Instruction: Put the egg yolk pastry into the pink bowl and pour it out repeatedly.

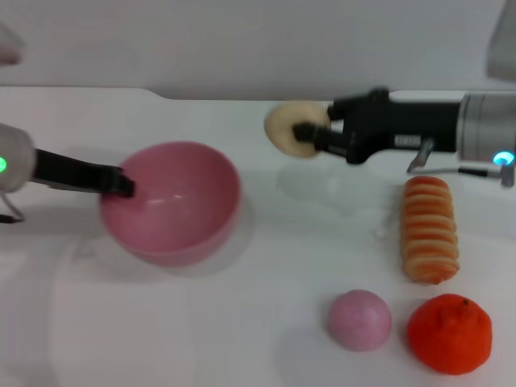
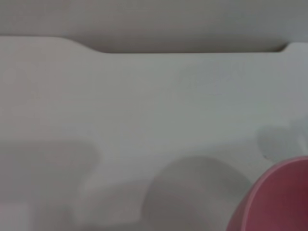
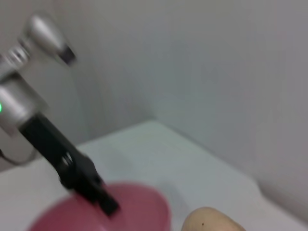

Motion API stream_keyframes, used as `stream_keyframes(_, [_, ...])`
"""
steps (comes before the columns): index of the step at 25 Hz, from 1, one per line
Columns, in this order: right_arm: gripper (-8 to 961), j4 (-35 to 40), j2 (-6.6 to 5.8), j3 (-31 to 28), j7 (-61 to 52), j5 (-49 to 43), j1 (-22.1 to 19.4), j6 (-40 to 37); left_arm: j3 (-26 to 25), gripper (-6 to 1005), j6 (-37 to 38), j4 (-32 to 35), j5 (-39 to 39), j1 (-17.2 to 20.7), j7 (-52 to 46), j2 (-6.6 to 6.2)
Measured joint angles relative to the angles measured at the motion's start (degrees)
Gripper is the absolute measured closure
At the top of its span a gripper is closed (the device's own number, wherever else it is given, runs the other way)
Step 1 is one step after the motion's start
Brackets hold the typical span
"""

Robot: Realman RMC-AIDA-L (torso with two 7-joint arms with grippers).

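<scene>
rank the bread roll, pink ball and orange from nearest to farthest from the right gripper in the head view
Right gripper holds the egg yolk pastry above the table.
1. Bread roll: just below the right arm.
2. Pink ball: near the front edge, left of the orange.
3. Orange: front right corner.

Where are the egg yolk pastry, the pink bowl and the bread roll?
egg yolk pastry [image 1: 286, 126], head view, its pale left side.
pink bowl [image 1: 181, 201], head view, inner wall.
bread roll [image 1: 430, 229], head view, ridged middle.

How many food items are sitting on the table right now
3: a bread roll on the right, a pink ball and an orange nearest the robot. The egg yolk pastry is held aloft.
</scene>
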State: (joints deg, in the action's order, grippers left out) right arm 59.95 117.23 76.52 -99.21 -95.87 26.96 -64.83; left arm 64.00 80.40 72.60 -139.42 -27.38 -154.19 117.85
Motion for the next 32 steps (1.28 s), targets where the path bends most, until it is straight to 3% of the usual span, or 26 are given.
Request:
stream_keyframes(4, [652, 6.6, 0.46, -1.6, -0.3, -2.7, 0.4, -5.4, 5.7, 1001, -2.6, -2.1, 1.0, -2.2, -0.8, 0.41])
stream_keyframes(9, [694, 8.3, 1.42, 2.3, -4.8, -13.7, 5.7, -8.2, 11.4, 1000, -5.5, -2.9, 4.3, -3.9, -2.1, 0.54])
stream_keyframes(15, [707, 8.0, 1.42, 6.3, -10.2, -19.8, 8.4, -8.1, 13.2, 1001, -6.7, -3.0, 5.3, -4.7, -2.6, 0.54])
stream_keyframes(27, [459, 11.7, 1.79, 0.9, -11.1, -19.1, 5.5, -9.4, 13.8, 969, -9.0, -4.3, 5.6, -5.0, -2.6, 0.59])
stream_keyframes(32, [404, 11.6, 2.00, -6.3, -10.8, -16.3, 2.4, -7.5, 21.0, 942, -15.7, -7.1, 9.1, -3.9, -1.8, 0.57])
